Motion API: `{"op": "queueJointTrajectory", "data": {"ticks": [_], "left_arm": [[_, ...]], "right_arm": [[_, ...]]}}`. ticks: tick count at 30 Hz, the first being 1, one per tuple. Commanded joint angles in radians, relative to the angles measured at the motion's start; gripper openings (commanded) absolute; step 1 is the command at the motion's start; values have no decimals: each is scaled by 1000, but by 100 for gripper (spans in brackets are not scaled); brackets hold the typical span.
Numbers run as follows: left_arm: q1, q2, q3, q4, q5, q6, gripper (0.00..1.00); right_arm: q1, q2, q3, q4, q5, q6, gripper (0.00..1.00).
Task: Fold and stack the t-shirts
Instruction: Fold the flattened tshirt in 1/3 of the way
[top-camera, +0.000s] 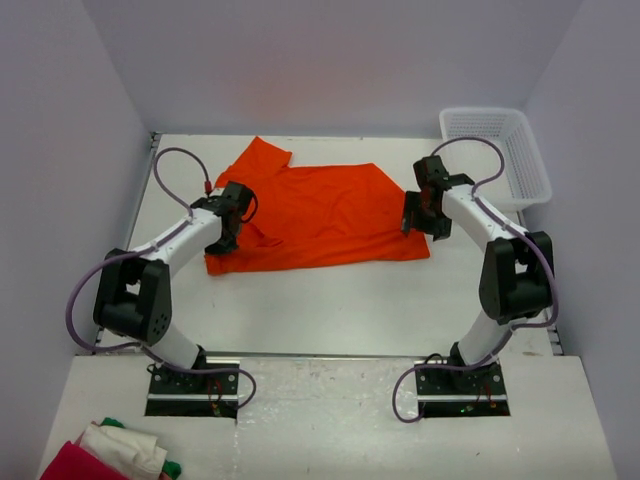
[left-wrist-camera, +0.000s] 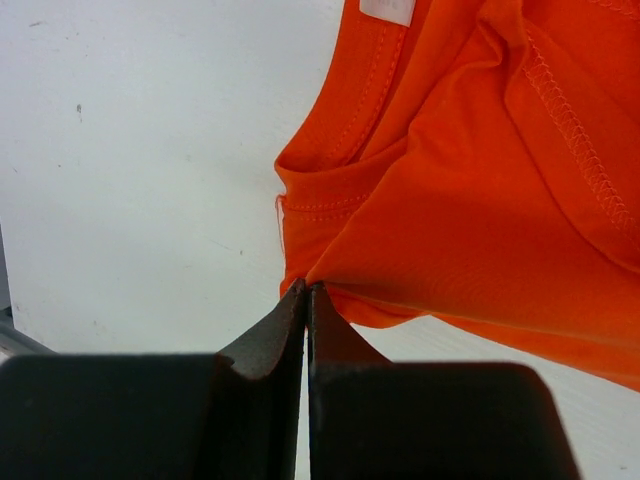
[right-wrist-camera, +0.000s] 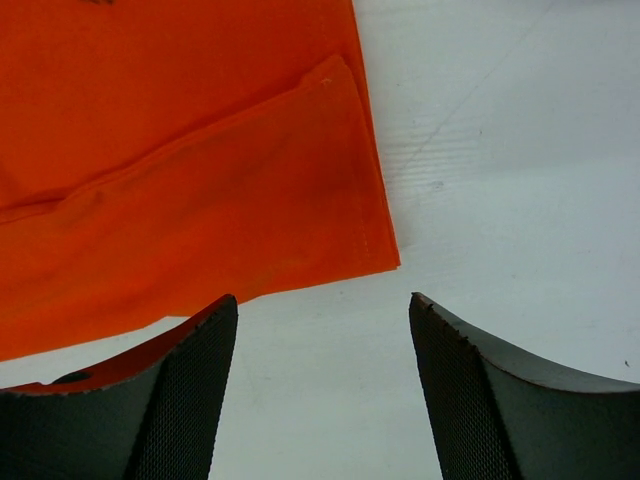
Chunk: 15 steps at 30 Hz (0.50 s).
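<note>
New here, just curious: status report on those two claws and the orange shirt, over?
Left gripper shut, pinching t-shirt edge. Right gripper open at its opposite corner. Nothing blocking.

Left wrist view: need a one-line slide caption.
Left gripper pinched shut on a folded edge of the orange t-shirt, over the white table.

The white table (top-camera: 330, 310) carried an orange t-shirt (top-camera: 320, 215) spread near centre, a white basket (top-camera: 497, 150) at two o'clock, a cloth pile (top-camera: 115, 455) at seven.
</note>
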Motion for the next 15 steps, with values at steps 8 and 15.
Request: {"op": "queueJointTrajectory", "data": {"ticks": [8,15], "left_arm": [[24,117,29,64,-41,33,0],[36,174,119,42,-37,47,0]], "right_arm": [[-48,85,43,-110,-5,23,67],[-63,143,54,-126,-33,15,60]]}}
